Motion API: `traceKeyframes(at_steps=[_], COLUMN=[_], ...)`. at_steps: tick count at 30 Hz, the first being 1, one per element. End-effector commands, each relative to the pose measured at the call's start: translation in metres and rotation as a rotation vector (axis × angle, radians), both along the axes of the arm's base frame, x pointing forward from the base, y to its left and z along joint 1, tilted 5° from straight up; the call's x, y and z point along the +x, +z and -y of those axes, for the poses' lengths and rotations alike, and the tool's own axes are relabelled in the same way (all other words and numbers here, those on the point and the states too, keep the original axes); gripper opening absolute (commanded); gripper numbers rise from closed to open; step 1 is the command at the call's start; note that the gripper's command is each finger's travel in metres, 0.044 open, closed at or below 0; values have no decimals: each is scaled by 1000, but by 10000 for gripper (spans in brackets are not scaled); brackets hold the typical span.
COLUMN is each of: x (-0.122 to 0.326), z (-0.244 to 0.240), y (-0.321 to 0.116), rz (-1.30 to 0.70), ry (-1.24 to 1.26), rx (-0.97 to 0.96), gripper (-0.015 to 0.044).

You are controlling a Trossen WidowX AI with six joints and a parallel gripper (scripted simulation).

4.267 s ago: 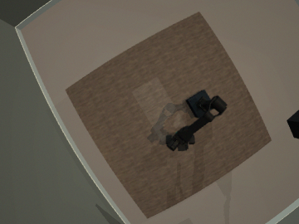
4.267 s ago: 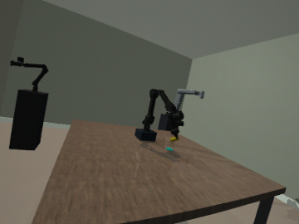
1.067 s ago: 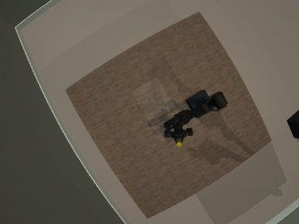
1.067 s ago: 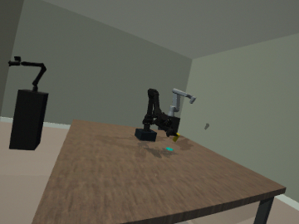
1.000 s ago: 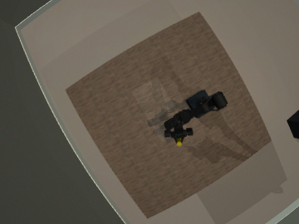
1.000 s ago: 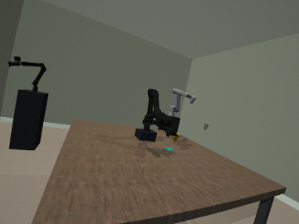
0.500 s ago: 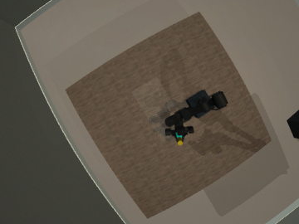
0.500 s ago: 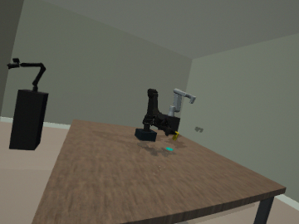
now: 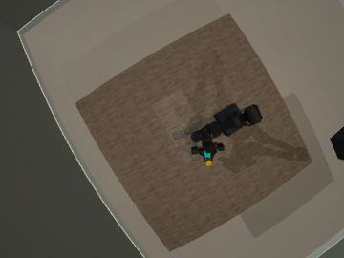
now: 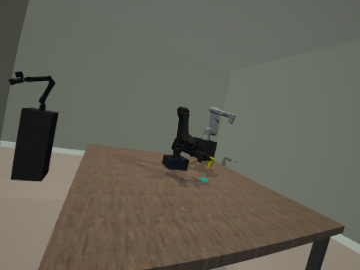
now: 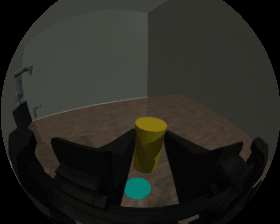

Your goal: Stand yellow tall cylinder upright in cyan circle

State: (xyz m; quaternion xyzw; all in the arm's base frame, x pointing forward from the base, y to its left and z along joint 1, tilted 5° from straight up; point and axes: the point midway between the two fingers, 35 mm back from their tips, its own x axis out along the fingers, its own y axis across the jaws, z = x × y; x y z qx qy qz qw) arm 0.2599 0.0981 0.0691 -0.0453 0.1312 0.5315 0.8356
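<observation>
The yellow tall cylinder (image 9: 208, 163) (image 10: 210, 162) (image 11: 148, 147) is between the fingers, near upright with a slight tilt in the exterior view. It is held in the air above the table. My gripper (image 10: 208, 159) (image 11: 150, 133) is shut on it, with one finger on each side. The cyan circle (image 9: 207, 155) (image 10: 204, 180) (image 11: 137, 188) lies flat on the table below. In the wrist view it shows just below the cylinder's lower end, a little to the left. In the top view the gripper partly covers the circle.
The wooden table (image 9: 143, 174) (image 10: 150, 222) carries my arm's dark base (image 10: 175, 162). A grey arm (image 10: 215, 121) (image 11: 19, 85) stands beyond the table's far edge. A black pedestal (image 10: 35, 144) with another arm stands off to the left in the exterior view.
</observation>
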Motion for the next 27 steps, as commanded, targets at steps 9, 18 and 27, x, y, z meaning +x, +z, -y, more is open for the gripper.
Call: traceKeyframes(at_steps=[9,18,27], x=[-13,-20,-20], z=[3,5,5], y=[6,8,8], rz=[66,99,99], ry=[20,29,29], rx=[49,70,70], gripper=[105,105,105])
